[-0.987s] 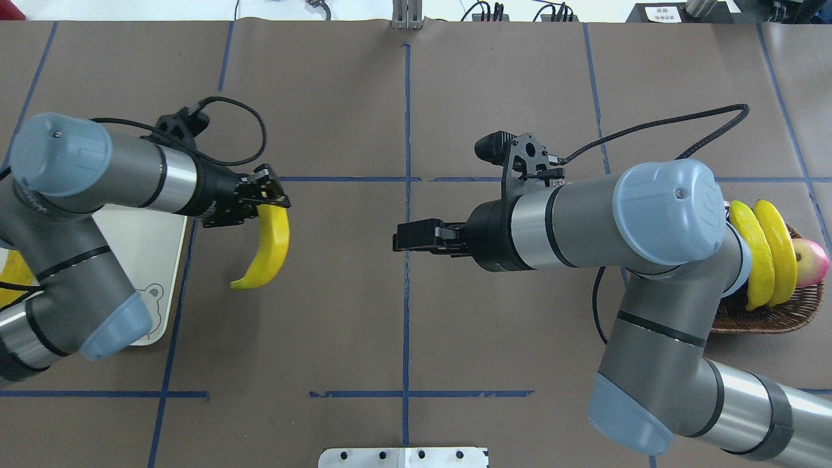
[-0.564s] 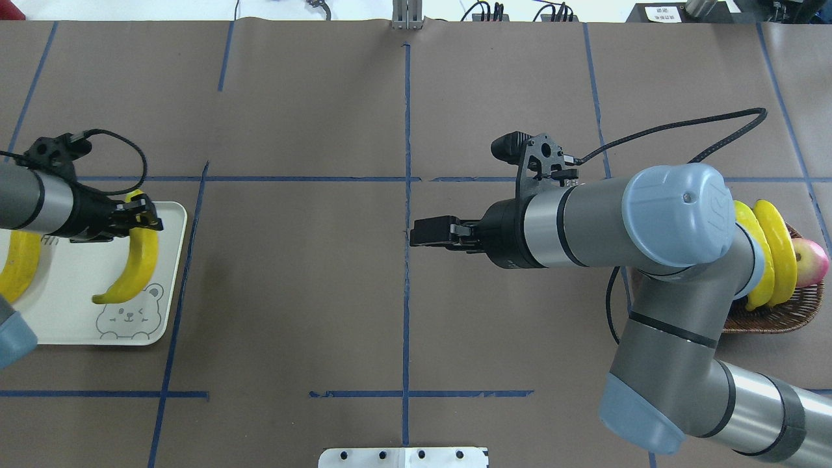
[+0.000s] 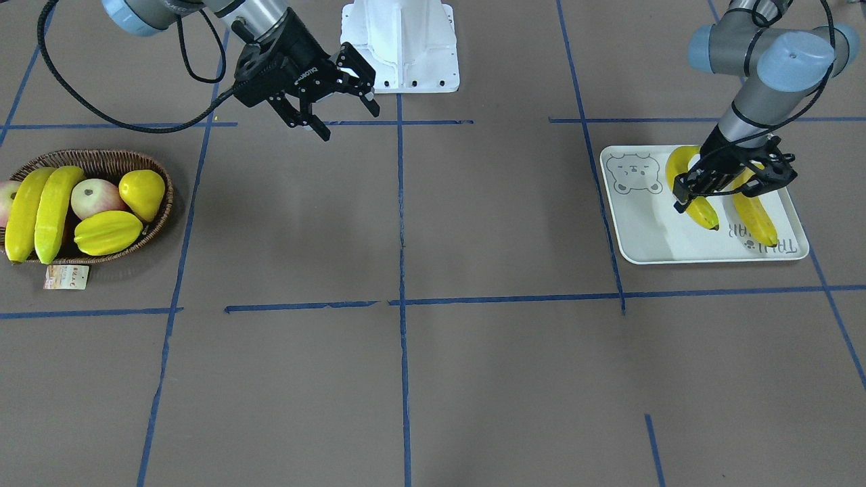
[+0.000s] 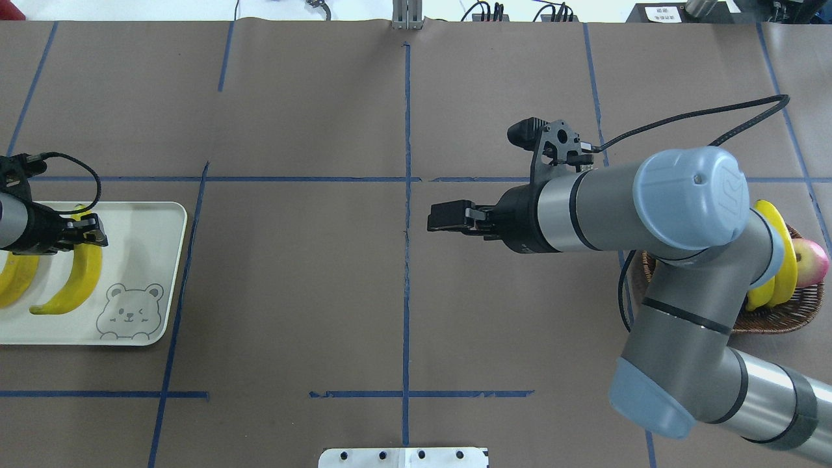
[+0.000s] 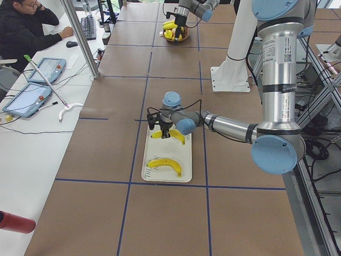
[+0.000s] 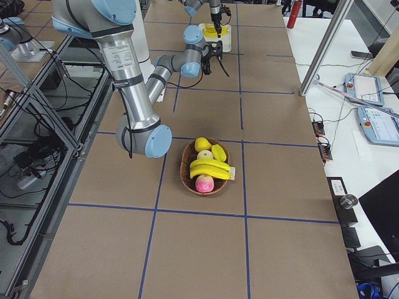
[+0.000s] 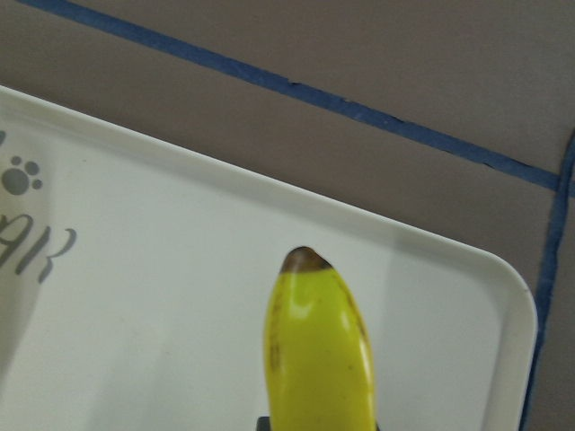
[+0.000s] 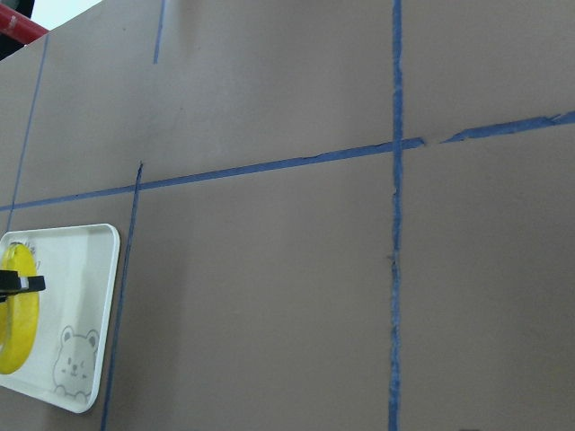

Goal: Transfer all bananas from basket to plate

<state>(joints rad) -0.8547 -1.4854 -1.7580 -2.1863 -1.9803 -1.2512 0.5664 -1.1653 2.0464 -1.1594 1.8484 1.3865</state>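
My left gripper [image 4: 86, 233] is over the plate [image 4: 146, 227], shut on the middle of a banana [image 4: 73, 281] held just above the plate's surface. The left wrist view shows this banana [image 7: 319, 359] between the fingers, over the plate [image 7: 135, 260]. A second banana [image 4: 16, 279] lies on the plate beside it. Two more bananas [image 3: 24, 213] [image 3: 55, 208] lie in the wicker basket [image 3: 166, 203]. My right gripper [image 3: 352, 125] is open and holds nothing, in the air near the table's middle, well apart from the basket.
The basket also holds a star fruit [image 3: 108, 231], a pear [image 3: 143, 193] and an apple [image 3: 91, 196]; a paper tag [image 3: 66, 276] lies by it. The robot's white base [image 3: 399, 47] stands at the table's edge. A person sits at a side desk [image 5: 24, 32].
My left gripper carried the banana leftward from mid-table to over the plate and lower. My right arm drew back to the right, toward the basket, its gripper still open.
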